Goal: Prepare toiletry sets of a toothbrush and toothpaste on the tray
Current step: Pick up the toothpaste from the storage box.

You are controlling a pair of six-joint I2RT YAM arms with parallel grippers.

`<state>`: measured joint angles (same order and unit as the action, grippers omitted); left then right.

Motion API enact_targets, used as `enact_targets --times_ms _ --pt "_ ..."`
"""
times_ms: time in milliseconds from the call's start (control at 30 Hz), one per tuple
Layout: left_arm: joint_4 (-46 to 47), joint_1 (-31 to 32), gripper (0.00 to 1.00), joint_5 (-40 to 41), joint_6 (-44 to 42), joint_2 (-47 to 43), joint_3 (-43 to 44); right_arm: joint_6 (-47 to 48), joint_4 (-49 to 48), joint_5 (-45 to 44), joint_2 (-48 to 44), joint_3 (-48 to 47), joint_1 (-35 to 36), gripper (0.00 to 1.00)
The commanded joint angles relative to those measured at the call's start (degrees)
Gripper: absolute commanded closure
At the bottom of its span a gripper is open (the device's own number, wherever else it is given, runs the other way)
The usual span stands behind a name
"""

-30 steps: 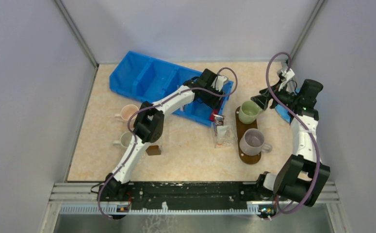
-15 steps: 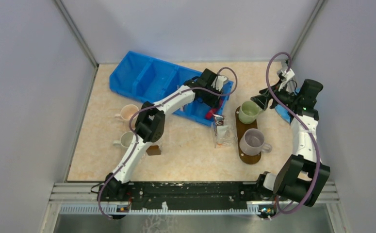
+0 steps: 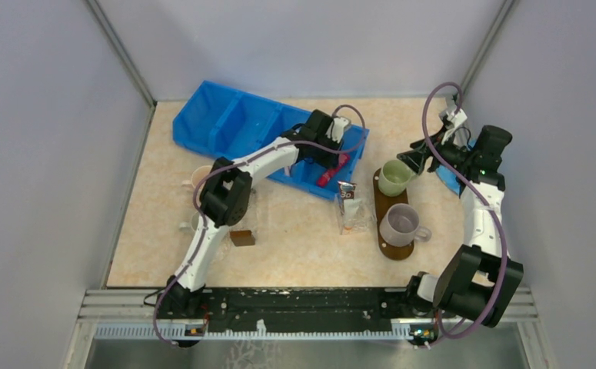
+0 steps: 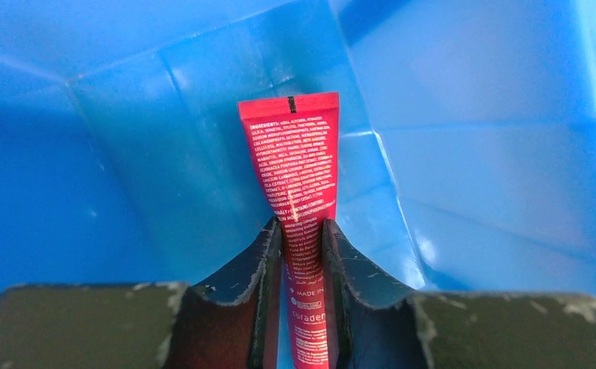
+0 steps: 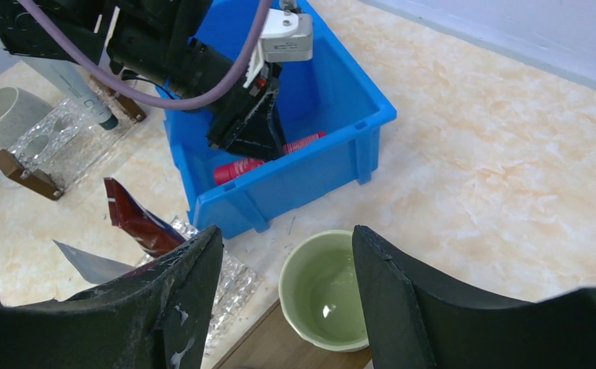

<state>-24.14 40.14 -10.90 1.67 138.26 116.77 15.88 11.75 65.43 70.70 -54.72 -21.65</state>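
Brown tray [image 3: 396, 250] near the bench [image 3: 294, 238] front carries a grey mug [image 3: 398, 223] and a green mug [image 3: 393, 177], the right jaws gaping empty above the latter. Farthest, inside the blue bin [image 4: 87, 177], the left jaws pinch the red toothpaste tube [image 4: 298, 169] by its narrow edges. The slick tube may squirt free or snag the wall on lifting.

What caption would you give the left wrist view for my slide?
Left gripper pinching a red toothpaste tube inside the blue compartment bin.
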Motion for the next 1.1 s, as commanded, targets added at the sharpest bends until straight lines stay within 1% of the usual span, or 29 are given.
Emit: enact_targets --times_ms 0,133,467,533,667,833,900,1067 --pt "8.66 -0.5 0.97 0.16 1.41 -8.82 -5.36 -1.22 -3.44 2.47 -1.07 0.56 -0.67 0.37" --pt "15.98 -0.45 1.0 0.65 2.64 -15.28 -12.95 -2.19 -4.43 3.41 -1.65 1.04 -0.67 0.37" --pt "33.35 -0.42 1.0 4.07 4.55 -28.08 -29.17 -6.68 -9.72 7.33 -3.31 3.06 -0.54 0.37" --pt "39.28 -0.41 1.0 4.34 5.26 -31.8 -34.29 -8.21 -11.64 8.05 -3.66 3.66 0.05 0.36" --pt "54.48 -0.42 1.0 3.38 7.4 -40.9 -46.49 -8.28 -12.09 8.29 -3.65 3.64 3.39 0.34" --pt "70.93 -0.41 1.0 0.41 12.39 -48.85 -57.76 -9.82 -13.74 9.14 -3.29 2.88 8.22 0.29" --pt "75.97 -0.41 1.0 -1.47 15.03 -50.58 -60.59 -12.64 -16.52 10.07 -3.39 3.22 9.42 0.27" --pt "90.55 -0.19 1.0 -4.91 23.51 -52.21 -66.61 -21.78 -27.43 11.67 -3.8 4.84 12.62 0.25"
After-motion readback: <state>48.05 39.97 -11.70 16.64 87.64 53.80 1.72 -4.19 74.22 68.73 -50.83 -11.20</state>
